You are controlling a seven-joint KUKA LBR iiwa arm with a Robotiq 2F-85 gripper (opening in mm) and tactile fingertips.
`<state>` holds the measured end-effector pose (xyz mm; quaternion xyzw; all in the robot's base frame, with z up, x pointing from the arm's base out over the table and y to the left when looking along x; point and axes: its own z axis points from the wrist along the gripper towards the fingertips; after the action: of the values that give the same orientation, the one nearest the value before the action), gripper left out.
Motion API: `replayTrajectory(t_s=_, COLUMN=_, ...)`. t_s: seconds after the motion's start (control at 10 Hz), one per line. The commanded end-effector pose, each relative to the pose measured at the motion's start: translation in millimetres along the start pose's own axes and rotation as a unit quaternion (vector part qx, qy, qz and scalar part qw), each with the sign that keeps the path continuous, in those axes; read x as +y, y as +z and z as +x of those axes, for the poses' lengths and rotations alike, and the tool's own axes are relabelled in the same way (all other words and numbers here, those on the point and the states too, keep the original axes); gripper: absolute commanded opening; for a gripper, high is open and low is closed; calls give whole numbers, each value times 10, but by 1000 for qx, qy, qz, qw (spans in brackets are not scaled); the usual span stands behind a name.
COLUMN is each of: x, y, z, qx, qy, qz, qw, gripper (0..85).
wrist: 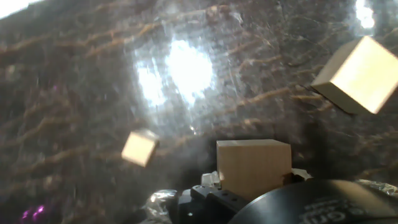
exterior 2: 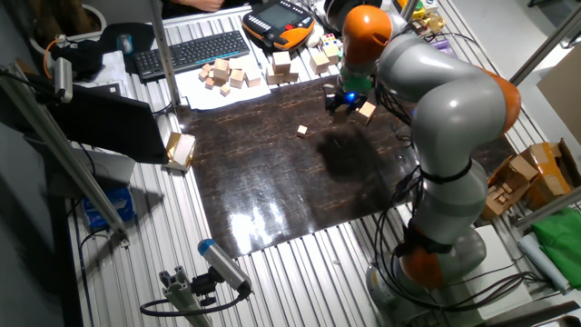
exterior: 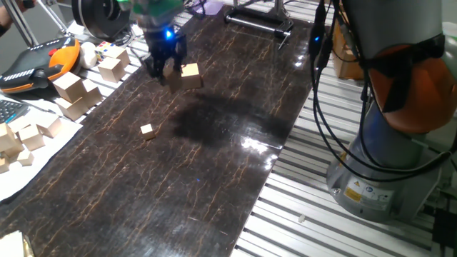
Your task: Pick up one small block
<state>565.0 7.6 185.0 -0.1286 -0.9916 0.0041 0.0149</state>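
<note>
In the hand view the small block [wrist: 254, 165], a plain light-tan cube, sits sharp and close to the hand while the dark mat behind it is blurred. My gripper [exterior: 164, 70] is shut on it, just above the far end of the mat [exterior: 214, 178]. A slightly larger tan cube [exterior: 190, 75] lies on the mat just right of the gripper; it also shows in the hand view [wrist: 357, 74]. A tiny tan cube [exterior: 148, 130] lies nearer the mat's middle and also shows in the hand view [wrist: 140, 147]. The fingertips themselves are hidden.
Several loose wooden blocks [exterior: 71, 89] lie on white paper left of the mat. An orange teach pendant [exterior: 39, 64] and a keyboard [exterior 2: 195, 50] are beyond them. The arm's base [exterior: 385, 164] and cables stand on the right. A wooden block [exterior 2: 180, 148] sits off the mat's edge.
</note>
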Motion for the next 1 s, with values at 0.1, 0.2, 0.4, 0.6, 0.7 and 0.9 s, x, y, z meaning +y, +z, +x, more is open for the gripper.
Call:
replayTrajectory(t_s=0.1, x=-30, y=-460, z=66, qx=0, qy=-1, qz=1, qw=1000, gripper=7)
replayTrajectory(t_s=0.2, x=-39, y=-465, z=42, qx=-3, qy=-7, qz=0, qw=1000, gripper=7)
replayTrajectory(t_s=0.4, x=-63, y=-468, z=25, qx=-1, qy=-7, qz=-5, qw=1000, gripper=7)
replayTrajectory(t_s=0.6, x=-50, y=-451, z=39, qx=-1, qy=-5, qz=-5, qw=1000, gripper=7)
replayTrajectory(t_s=0.7, x=-47, y=-447, z=36, qx=-1, qy=-7, qz=-5, qw=1000, gripper=7)
replayTrajectory(t_s=0.9, x=-43, y=-441, z=37, qx=1, qy=-7, qz=-7, qw=1000, gripper=7)
